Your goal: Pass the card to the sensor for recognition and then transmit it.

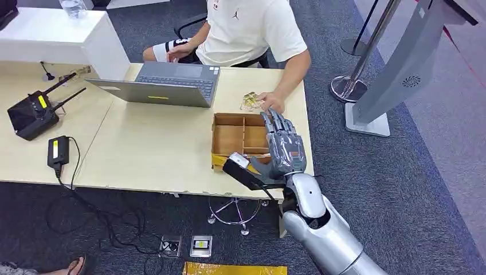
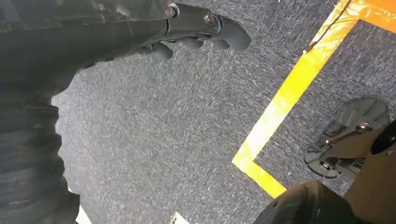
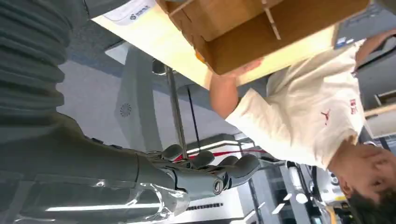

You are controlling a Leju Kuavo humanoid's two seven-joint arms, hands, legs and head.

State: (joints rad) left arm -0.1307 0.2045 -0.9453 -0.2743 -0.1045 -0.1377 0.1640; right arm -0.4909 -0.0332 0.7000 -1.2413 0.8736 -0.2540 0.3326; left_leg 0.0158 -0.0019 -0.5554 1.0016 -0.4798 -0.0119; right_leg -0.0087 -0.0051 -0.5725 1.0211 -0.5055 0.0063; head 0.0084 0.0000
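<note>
The right hand (image 1: 282, 144) hovers over the wooden box (image 1: 240, 137), fingers stretched flat, holding nothing. The cards (image 1: 250, 101) lie on the tabletop (image 1: 155, 149) at the box's twelve o'clock, beside a person's hand (image 1: 273, 102). The left hand (image 2: 196, 28) hangs with fingers open, empty.

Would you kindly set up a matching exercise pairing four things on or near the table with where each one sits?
Things:
1. laptop
2. wooden box
3. right hand
4. radio with antennas

Places:
A. over the right side of the wooden box
B. far left of the table
C. open in front of the seated person
D. near the table's front edge, at its right end

Pairs: 1-C, 2-D, 3-A, 4-B
</note>
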